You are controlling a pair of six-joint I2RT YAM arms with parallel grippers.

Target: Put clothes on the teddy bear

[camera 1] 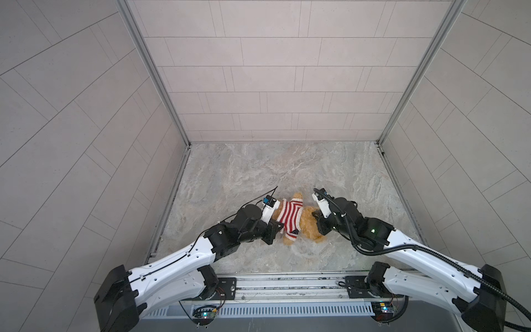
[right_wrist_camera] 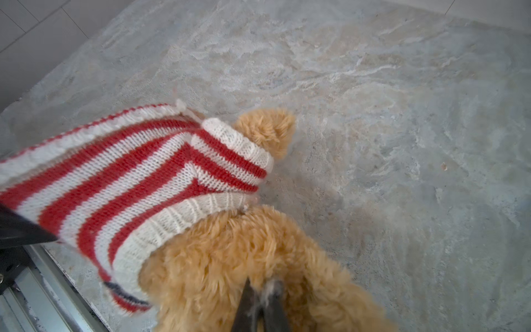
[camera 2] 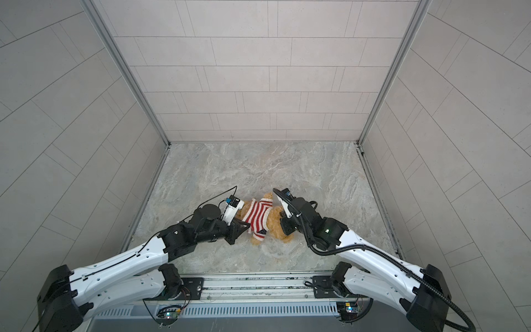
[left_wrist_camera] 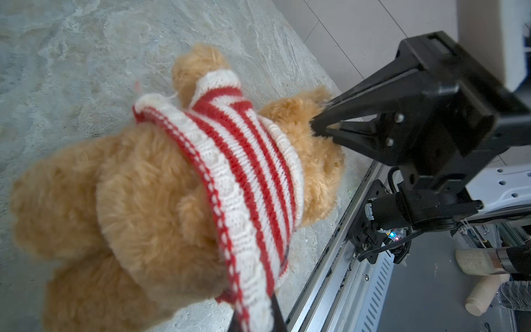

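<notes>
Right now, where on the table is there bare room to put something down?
The whole far half of the table, between the teddy bear and the back wall, is bare. So is the strip between bear and front rail. Crowded around the bear, flanked by the left claw and right claw.

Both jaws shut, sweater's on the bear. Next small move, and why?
Probably: left gripper draws the hem a little toward the legs while the right gripper holds. Left jaws pinch that hem of the striped sweater, riding high on the teddy bear; right jaws pinch head fur, anchoring it.
</notes>
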